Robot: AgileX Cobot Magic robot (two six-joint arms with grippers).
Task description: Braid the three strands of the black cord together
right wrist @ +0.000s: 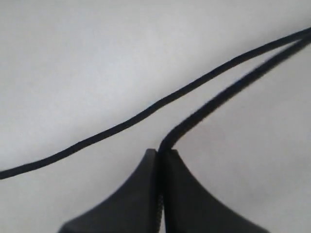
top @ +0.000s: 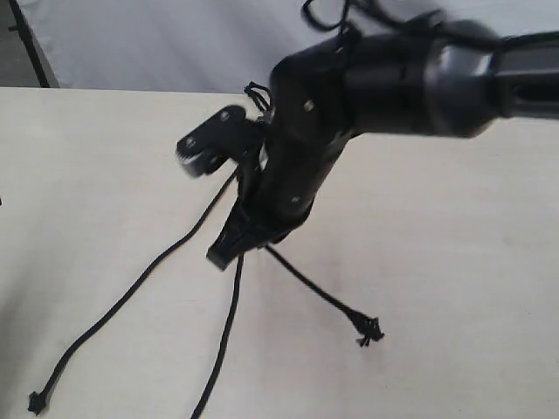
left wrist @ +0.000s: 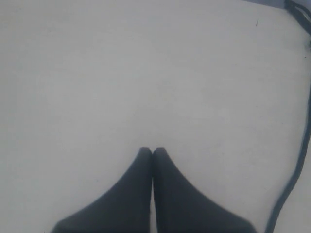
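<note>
On the pale bench, the black cord is fanning its three strands away from the far edge, open surface spreading to their right. Only the right wrist view is showing the right tool clamping one strand, another strand lying just beside. The left tool is showing pressed closed, holding nothing.

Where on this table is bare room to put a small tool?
Bare table lies right of the right strand, and up-left of the left strand. Crowded: around the right gripper, where the middle strand also runs.
</note>
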